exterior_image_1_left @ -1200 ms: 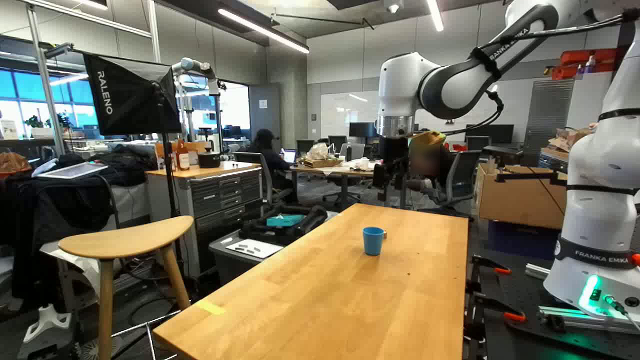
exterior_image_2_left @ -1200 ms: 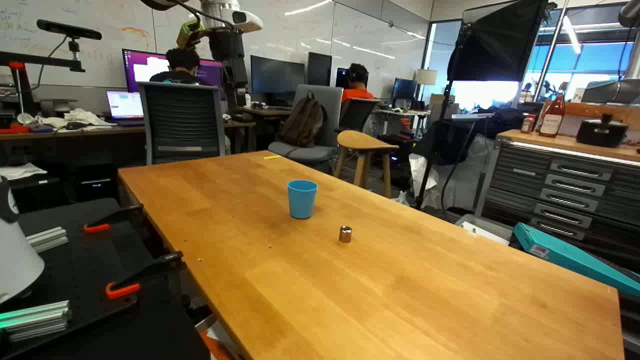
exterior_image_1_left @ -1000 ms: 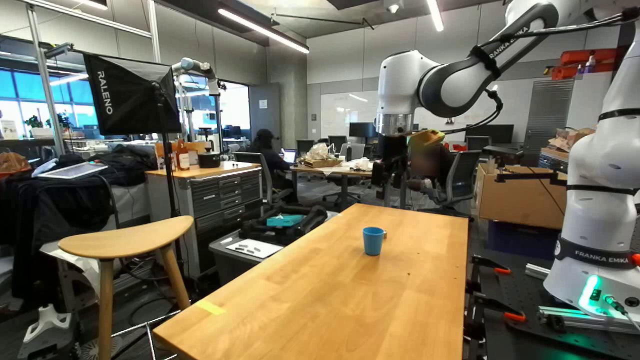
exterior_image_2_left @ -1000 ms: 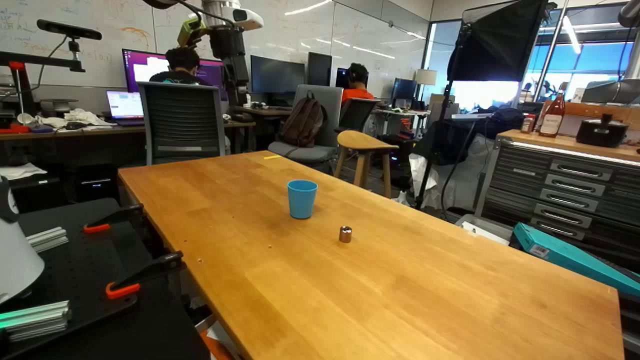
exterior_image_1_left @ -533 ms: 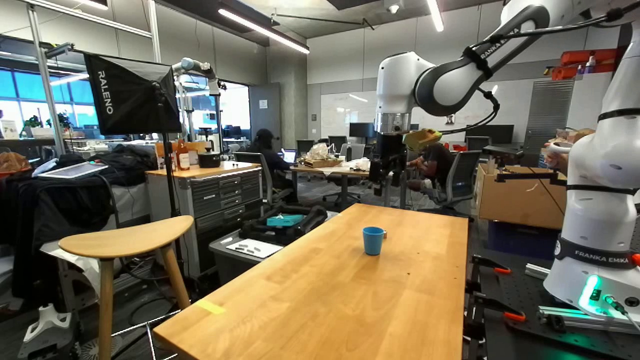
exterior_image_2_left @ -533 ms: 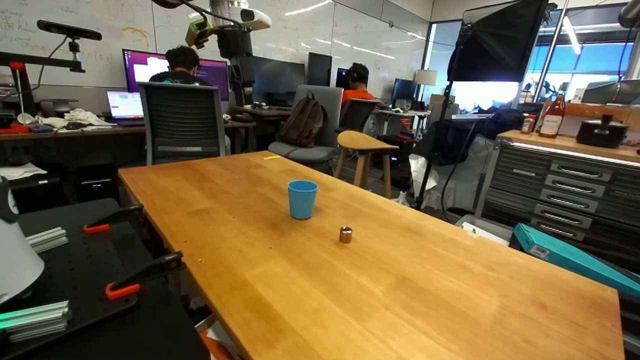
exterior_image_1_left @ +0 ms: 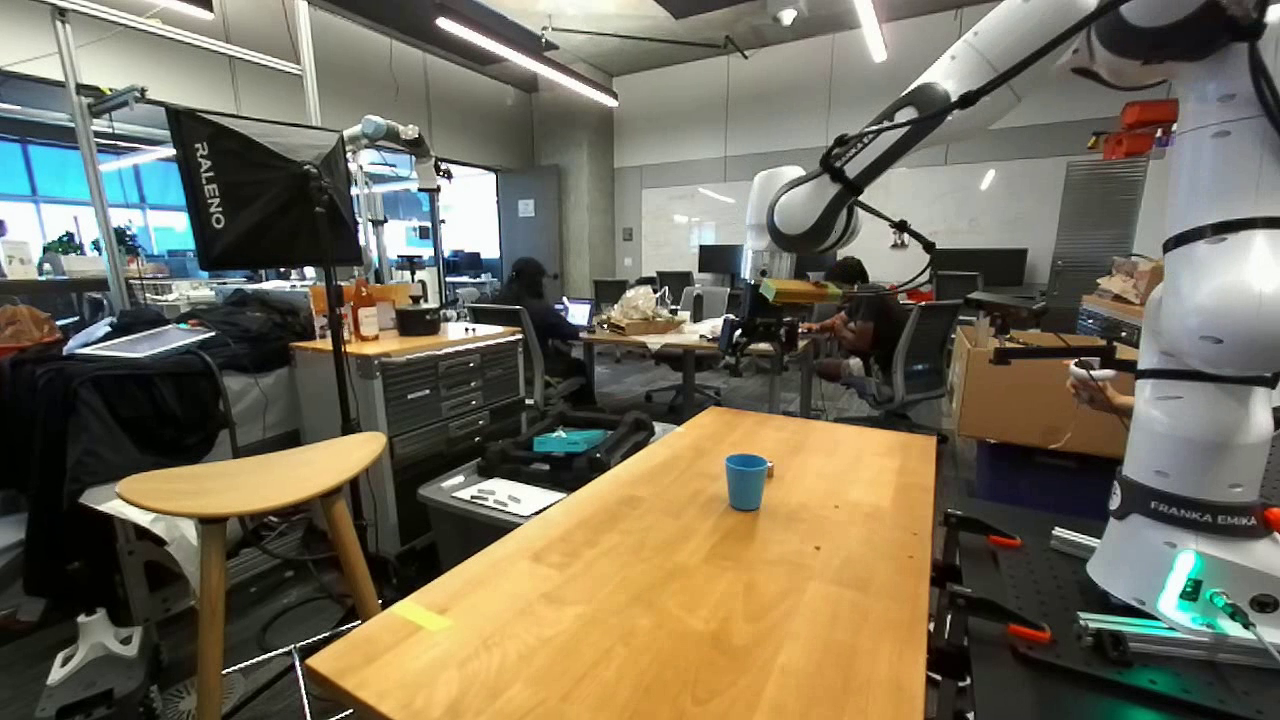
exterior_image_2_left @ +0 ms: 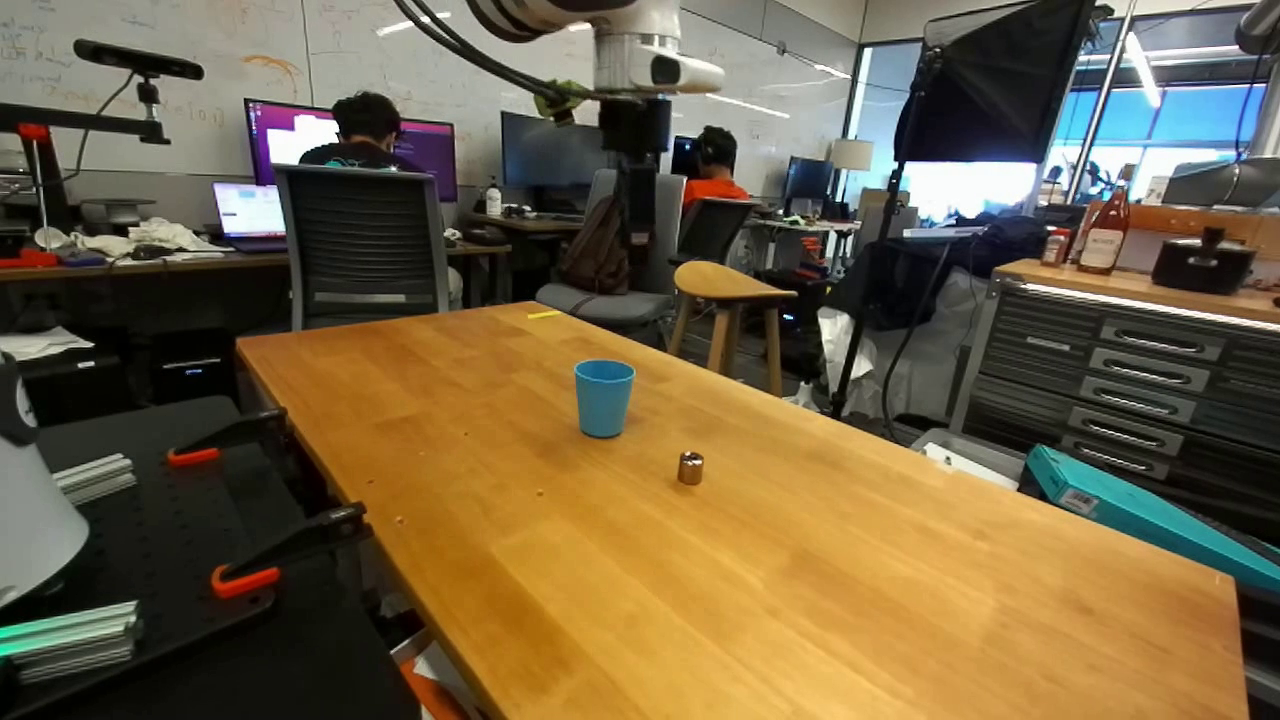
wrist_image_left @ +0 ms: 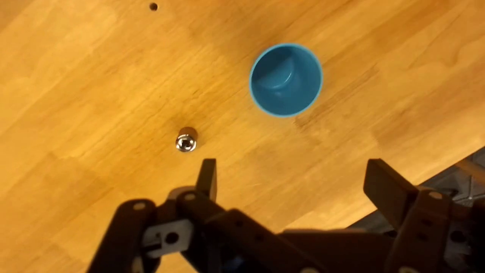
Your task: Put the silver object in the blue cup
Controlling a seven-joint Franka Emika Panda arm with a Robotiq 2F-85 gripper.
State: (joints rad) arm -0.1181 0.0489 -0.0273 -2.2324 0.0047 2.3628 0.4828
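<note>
Silver object [wrist_image_left: 186, 139] standing on table [wrist_image_left: 75, 113], near blue cup [wrist_image_left: 286, 79], not in it; cup upright, nothing seen inside. Tool [wrist_image_left: 291, 163] hangs above, spread wide, holding nothing. Grasp not yet made; early going, I'd judge: reach, pinch, lift, carry, drop all left.

In an exterior view the blue cup [exterior_image_1_left: 745, 484] hid nearly all of the silver object [exterior_image_1_left: 771, 468], with only a sliver showing beside it. The table [exterior_image_1_left: 640, 610] under the cup was cropped in all 3 views. In the wrist view the gripper [wrist_image_left: 291, 168], below the cup, was partly blurred and cropped at the bottom. In an exterior view the arm [exterior_image_2_left: 632, 60] above the cup was cut off by the top edge, the gripper hid part of a backpack [exterior_image_2_left: 590, 255] beyond the cup, and writing on the whiteboard [exterior_image_2_left: 230, 40] farther off was illegible.
</note>
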